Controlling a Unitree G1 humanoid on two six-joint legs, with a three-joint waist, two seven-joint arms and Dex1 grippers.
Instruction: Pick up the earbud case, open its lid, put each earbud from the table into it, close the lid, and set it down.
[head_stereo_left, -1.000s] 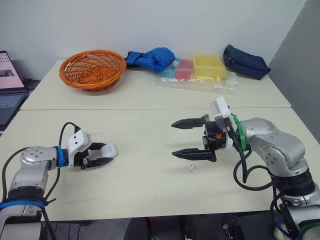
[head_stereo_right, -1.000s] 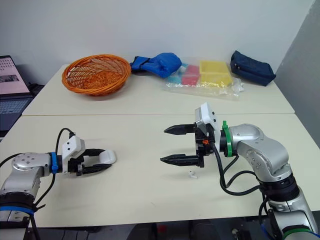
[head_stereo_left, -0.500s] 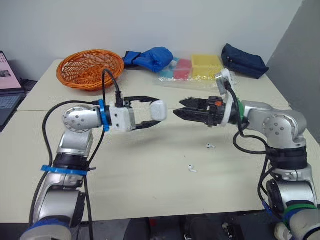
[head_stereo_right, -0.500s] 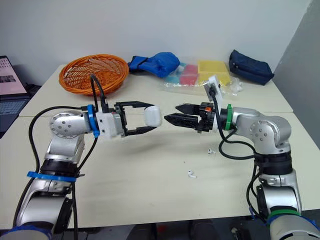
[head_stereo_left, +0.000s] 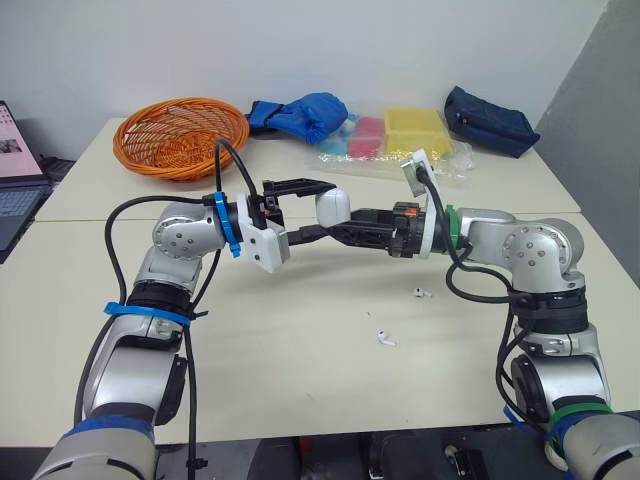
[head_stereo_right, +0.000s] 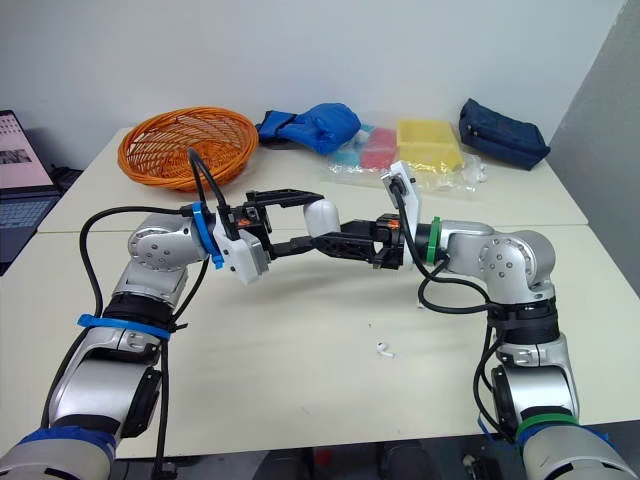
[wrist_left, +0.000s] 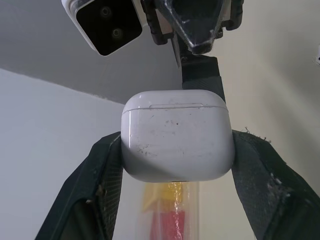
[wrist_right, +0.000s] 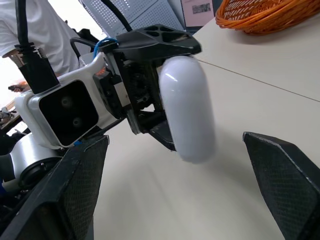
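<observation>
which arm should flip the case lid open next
Right. The left claw grips the earbud case, lid shut; the right claw is open and empty, its tips right at the case.

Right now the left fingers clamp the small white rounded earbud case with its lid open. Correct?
No: the lid is shut. The left wrist view shows the small white rounded earbud case closed, clamped by the left fingers.

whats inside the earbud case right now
The lid of the earbud case is shut, so its inside is hidden. A near earbud and a far earbud lie out on the table.
</observation>
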